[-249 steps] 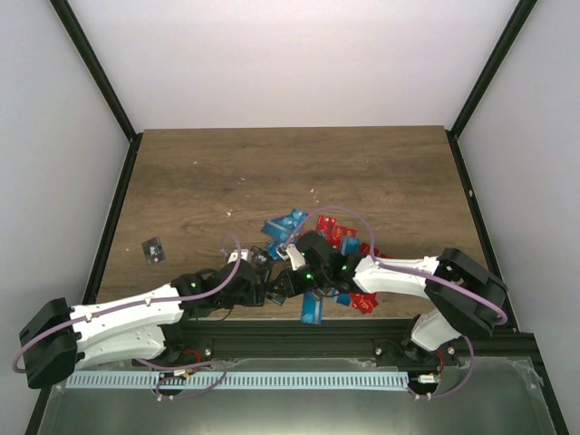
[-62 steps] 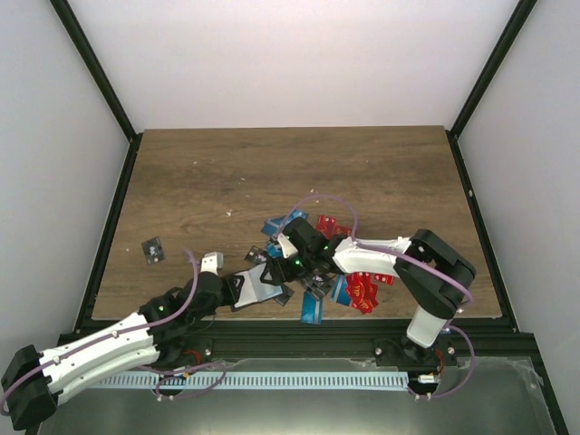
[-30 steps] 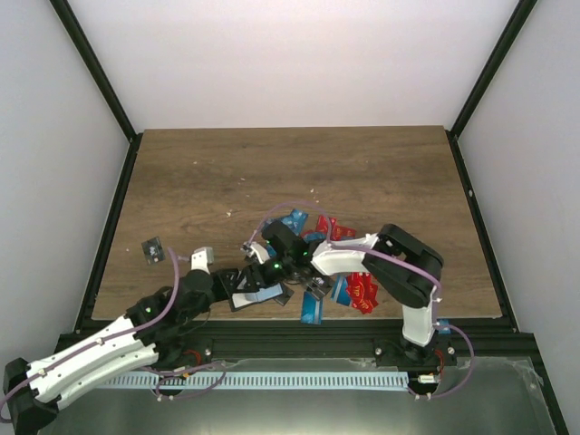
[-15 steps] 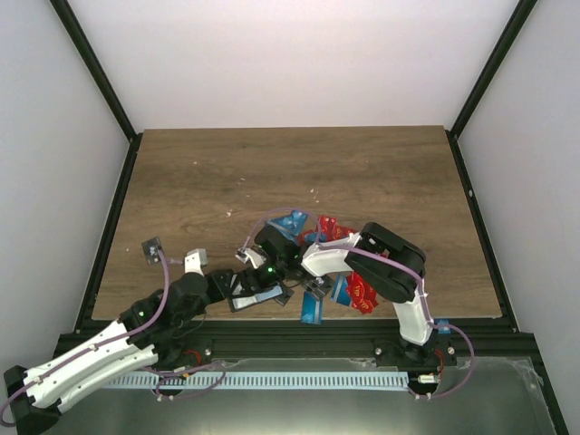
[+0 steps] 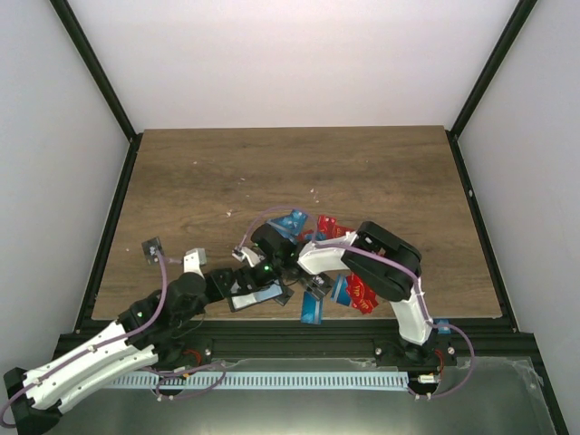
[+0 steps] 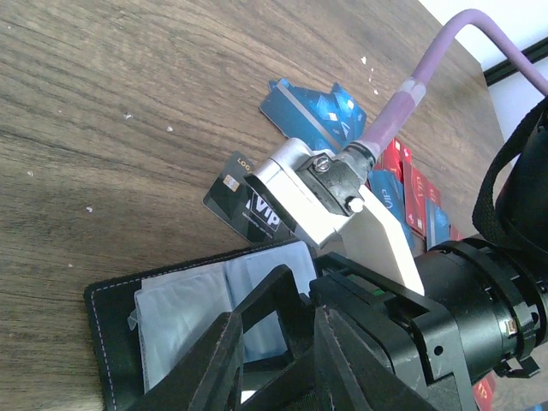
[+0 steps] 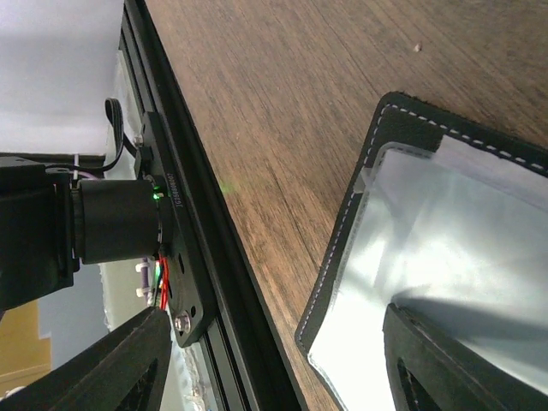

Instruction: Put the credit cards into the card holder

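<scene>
The card holder [image 5: 246, 299] lies open near the table's front edge, its clear sleeves [image 6: 171, 317] facing up. My left gripper [image 5: 227, 285] [image 6: 278, 368] is partly open above the holder. My right gripper [image 5: 258, 272] [image 7: 282, 360] hovers open just over the sleeves [image 7: 445, 223], with nothing between its fingers. The credit cards lie scattered around. A black card [image 6: 244, 205] lies beside the holder, under the right wrist. Blue cards [image 5: 292, 220] [image 6: 312, 107] and red cards [image 5: 333, 227] [image 6: 402, 180] lie behind it. More cards [image 5: 313, 310] sit to the right.
One black card [image 5: 152, 248] lies alone at the far left. The black frame rail [image 7: 197, 257] runs along the table's near edge, close to the holder. My right arm [image 5: 381, 249] folds over the card pile. Small white specks [image 5: 313, 191] dot the wood.
My right arm has folded further left and its gripper has come over the holder's sleeves, jaws much wider. The left gripper has risen and partly closed, shifting slightly left.
</scene>
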Available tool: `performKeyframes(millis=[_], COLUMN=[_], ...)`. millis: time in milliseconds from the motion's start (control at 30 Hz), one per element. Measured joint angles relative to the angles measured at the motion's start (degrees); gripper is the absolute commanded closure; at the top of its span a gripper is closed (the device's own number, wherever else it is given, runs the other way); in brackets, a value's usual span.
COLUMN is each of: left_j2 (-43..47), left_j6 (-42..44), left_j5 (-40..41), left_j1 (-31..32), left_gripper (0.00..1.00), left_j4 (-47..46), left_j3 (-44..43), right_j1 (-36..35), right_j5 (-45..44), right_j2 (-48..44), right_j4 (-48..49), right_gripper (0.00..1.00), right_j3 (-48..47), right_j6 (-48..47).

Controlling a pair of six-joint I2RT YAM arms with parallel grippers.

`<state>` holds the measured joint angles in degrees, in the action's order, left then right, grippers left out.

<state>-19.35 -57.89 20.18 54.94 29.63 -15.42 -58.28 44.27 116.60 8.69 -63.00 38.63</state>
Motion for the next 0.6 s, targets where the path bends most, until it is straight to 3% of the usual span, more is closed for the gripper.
performKeyframes(millis=[300,600], left_j2=[-1.2,-5.2], left_j6=[1.3,3.1], left_j5=[-1.3,-1.9], left_j1=[0.0,-0.1], left_gripper=[0.74,0.74], left_j4=[-1.8,-5.7], left_j3=[0.0,-2.5], right_j1=[-0.2,0.8], right_j5=[-6.8,-16.1], right_j2=[-5.5,-16.8], right_j4=[-11.1,-22.8], right_gripper=[0.25,0.19], right_j3=[-0.9,-1.8], right_j6=[-2.8,-5.9])
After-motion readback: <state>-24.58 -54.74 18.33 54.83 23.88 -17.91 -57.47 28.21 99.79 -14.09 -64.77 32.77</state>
